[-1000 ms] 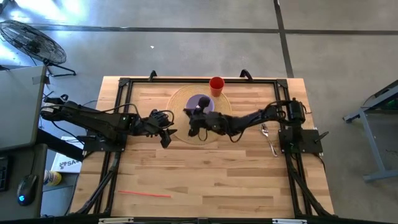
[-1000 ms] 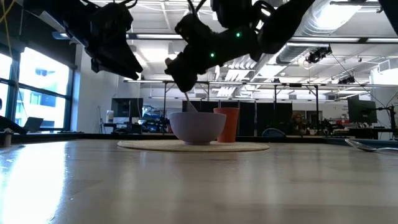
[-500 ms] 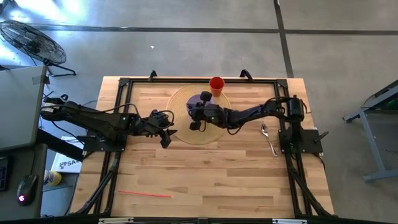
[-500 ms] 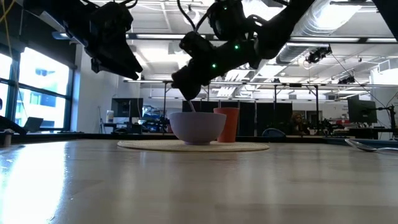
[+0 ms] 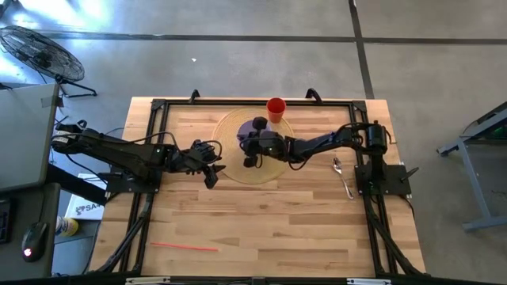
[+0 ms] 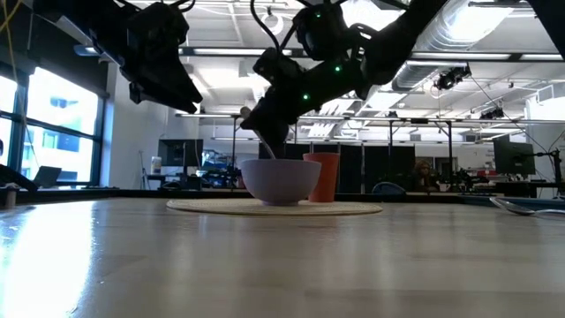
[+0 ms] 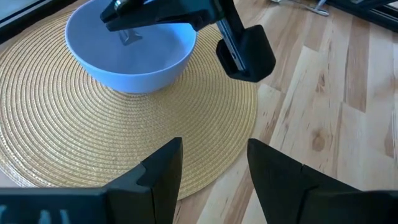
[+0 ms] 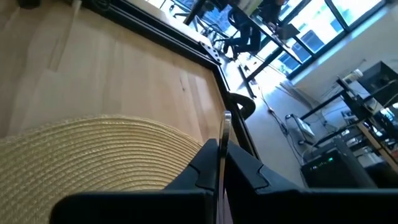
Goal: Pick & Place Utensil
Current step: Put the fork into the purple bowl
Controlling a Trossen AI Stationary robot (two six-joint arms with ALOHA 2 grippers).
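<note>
A pale blue bowl (image 5: 258, 127) (image 6: 281, 181) (image 7: 130, 59) stands on a round woven placemat (image 5: 236, 168) (image 7: 74, 130), with a red cup (image 5: 276, 108) (image 6: 325, 177) at the mat's far edge. My right gripper (image 5: 254, 138) (image 6: 258, 125) (image 8: 221, 167) hangs over the bowl, shut on a thin metal utensil (image 6: 266, 147) (image 8: 222, 134). My left gripper (image 5: 211, 168) (image 7: 214, 171) is open and hovers over the mat's left edge, touching nothing. My right gripper pinches the utensil's handle (image 8: 221, 148) between its two fingers, coming slanting down from the table's right. The handle's free end (image 8: 227, 116) sticks out past the fingertips. The utensil slants down below the fingers, with its lower end (image 7: 129, 38) inside the bowl.
A second metal utensil (image 5: 342, 176) (image 6: 530, 208) lies on the wood by the right arm's base. A thin red stick (image 5: 184, 247) lies near the table's near-left corner. A black frame (image 5: 238, 103) runs along the table's far edge.
My right gripper has moved toward the table's far edge, from the near side of the bowl to over it, and sunk slightly. The utensil has gone with it, its lower end staying in the bowl.
</note>
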